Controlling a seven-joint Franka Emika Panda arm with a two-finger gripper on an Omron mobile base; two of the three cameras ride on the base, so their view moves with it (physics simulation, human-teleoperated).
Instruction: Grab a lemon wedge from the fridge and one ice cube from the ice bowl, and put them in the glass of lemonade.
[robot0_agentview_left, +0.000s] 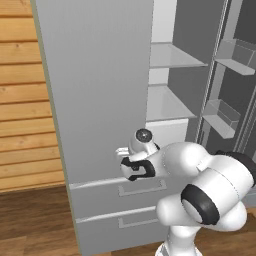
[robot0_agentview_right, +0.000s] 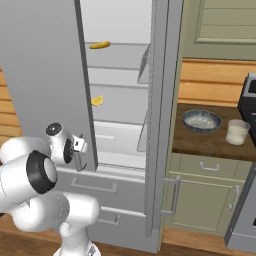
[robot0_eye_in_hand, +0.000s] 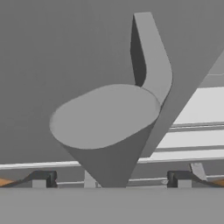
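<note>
Matt grey fridge (robot0_agentview_left: 95, 90); glossy white arm (robot0_agentview_left: 200, 185); wooden wall (robot0_agentview_left: 25, 100).

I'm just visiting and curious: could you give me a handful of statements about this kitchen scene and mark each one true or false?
1. The fridge has a door standing open. True.
2. The lemon wedge lies on the counter. False: it sits on a shelf inside the fridge.
3. The ice bowl and the glass of lemonade stand side by side on the wooden counter. True.
4. The gripper is clamped on the lemon wedge. False: it is open and holds nothing, close to the fridge door's handle.
5. The glass is empty. False: it holds pale liquid.
</note>
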